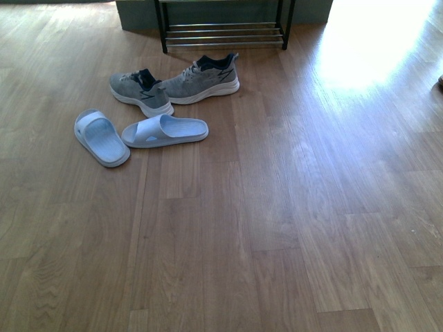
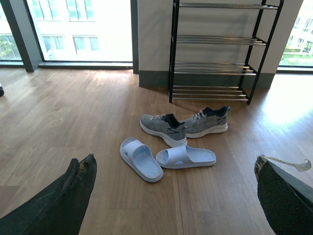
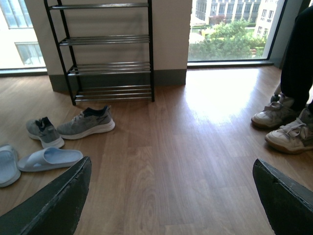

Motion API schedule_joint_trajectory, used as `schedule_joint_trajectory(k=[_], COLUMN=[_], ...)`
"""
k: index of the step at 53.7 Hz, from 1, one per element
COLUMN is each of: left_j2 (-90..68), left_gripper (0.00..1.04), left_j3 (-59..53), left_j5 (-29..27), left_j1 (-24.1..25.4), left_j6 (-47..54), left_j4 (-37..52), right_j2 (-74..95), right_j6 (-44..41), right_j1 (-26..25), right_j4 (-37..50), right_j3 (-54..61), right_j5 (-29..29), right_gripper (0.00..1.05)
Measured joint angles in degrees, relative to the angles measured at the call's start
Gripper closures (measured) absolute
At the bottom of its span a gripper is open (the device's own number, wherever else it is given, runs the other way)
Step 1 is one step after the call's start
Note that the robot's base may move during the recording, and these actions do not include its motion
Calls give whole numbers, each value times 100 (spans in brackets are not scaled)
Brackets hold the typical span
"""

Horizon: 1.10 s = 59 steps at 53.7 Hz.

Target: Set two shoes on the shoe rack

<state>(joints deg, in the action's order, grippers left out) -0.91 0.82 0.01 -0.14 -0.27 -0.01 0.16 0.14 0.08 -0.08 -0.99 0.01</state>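
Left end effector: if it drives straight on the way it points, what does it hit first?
Likely the shoe rack or the wall beside it, ahead of the open left end effector, which points level over the slides and sneakers. Depth is unclear.

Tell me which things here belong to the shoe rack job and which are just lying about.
For the job:
grey sneaker nearer the slides
grey sneaker by the rack
shoe rack

Lying about:
pale blue slides
white sneakers on someone's feet
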Motion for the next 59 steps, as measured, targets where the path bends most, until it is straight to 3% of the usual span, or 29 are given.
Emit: schedule_joint_trajectory(k=[59], left_j2=[0], left_gripper=[9], left_j3=[0], left_j5=[0], left_j1=[0], left_j6=[0], left_j4=[0], right_j2=[0], right_j6=[0], right_j1=[-2], right_j4=[0], right_j3=[0], right_j5=[0], right_gripper=[9])
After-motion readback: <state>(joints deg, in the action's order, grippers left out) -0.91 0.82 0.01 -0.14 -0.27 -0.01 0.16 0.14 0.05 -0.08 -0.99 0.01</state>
